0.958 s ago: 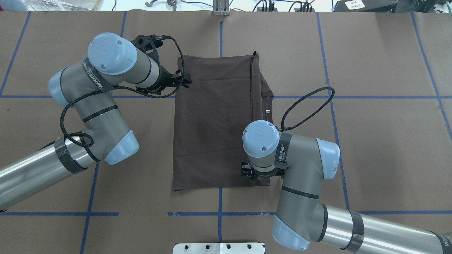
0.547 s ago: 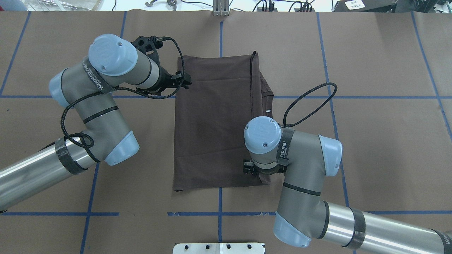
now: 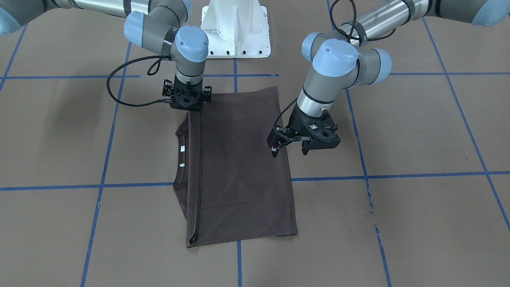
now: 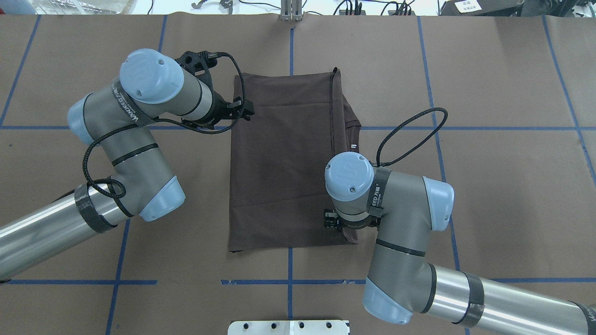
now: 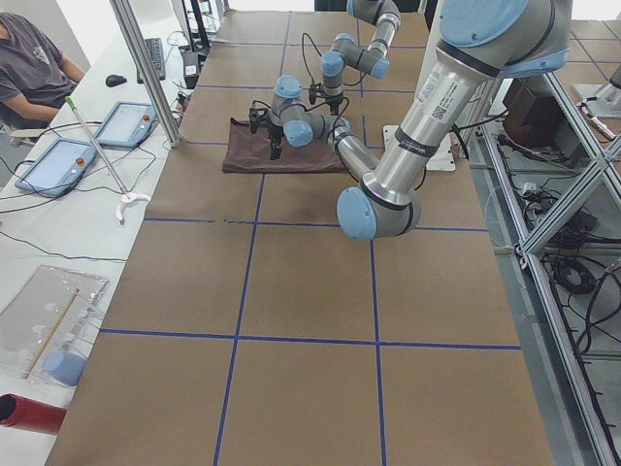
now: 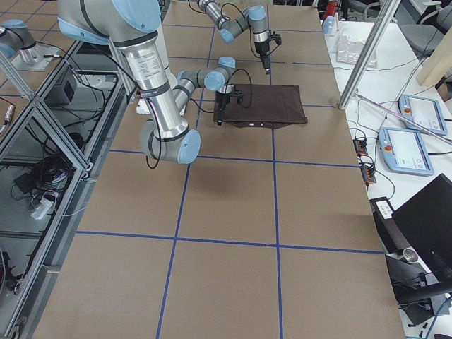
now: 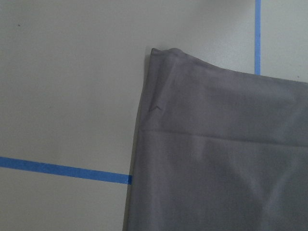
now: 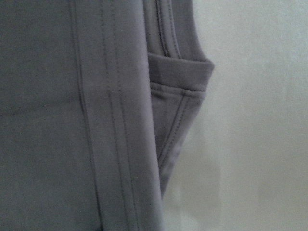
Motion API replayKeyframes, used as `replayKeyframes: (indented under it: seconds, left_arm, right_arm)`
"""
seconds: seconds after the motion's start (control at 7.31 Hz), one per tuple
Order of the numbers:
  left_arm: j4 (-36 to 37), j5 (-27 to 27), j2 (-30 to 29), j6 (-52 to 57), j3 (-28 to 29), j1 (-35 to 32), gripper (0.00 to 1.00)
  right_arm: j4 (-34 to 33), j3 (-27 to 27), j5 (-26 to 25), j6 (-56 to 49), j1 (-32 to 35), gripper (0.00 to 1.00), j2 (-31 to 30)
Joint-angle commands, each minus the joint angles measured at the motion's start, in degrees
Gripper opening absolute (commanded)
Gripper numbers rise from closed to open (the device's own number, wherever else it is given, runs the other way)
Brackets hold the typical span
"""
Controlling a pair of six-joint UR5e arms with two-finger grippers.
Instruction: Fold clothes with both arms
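Lying flat, dk brown T-shirt (image 4: 284, 158), folded rect.

Left arm band (image 4: 125, 106) reads WANZEED; right arm band (image 4: 375, 195) shows EED

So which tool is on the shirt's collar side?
The right tool: it sits at the collar-side edge of the T-shirt, while the left tool is by the opposite edge.

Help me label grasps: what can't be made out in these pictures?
Right claw: jaws hidden beneath its own body in the front-facing view and under the wrist overhead; grip on the T-shirt unclear.
Pale collar tags: too small to read.
Both wrist views: claw fingers outside the frame.
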Motion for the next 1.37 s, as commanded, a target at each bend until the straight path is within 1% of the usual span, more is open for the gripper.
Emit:
replayKeyframes:
  seconds: [0.0,0.27,0.68,0.82,0.96,1.23]
  left_arm:
    - [-0.21,0.00,-0.08,-0.12,-0.11,0.31,1.00]
    - [-0.30,0.00,-0.16,-0.21,-0.20,0.40,1.00]
    - [-0.30,0.00,-0.16,-0.21,-0.11,1.01,1.00]
    - [-0.30,0.00,-0.16,-0.21,-0.20,1.10,1.00]
    - [-0.30,0.00,-0.16,-0.21,-0.20,1.10,1.00]
    - [-0.30,0.00,-0.08,-0.03,-0.20,1.10,1.00]
  right_arm:
    - [-2.44,0.52,-0.08,-1.45,1.18,1.00,0.23]
    - [-3.77,0.88,-0.17,-3.12,2.42,1.00,-0.64]
    - [-3.86,1.49,-0.87,-4.61,4.35,1.00,-4.50]
    - [-3.86,2.97,-0.70,-6.45,5.05,1.00,-4.43]
    - [-3.34,3.94,-0.78,-7.08,5.23,1.00,-3.38]
    - [-2.98,4.30,-0.78,-12.50,6.37,1.00,0.91]
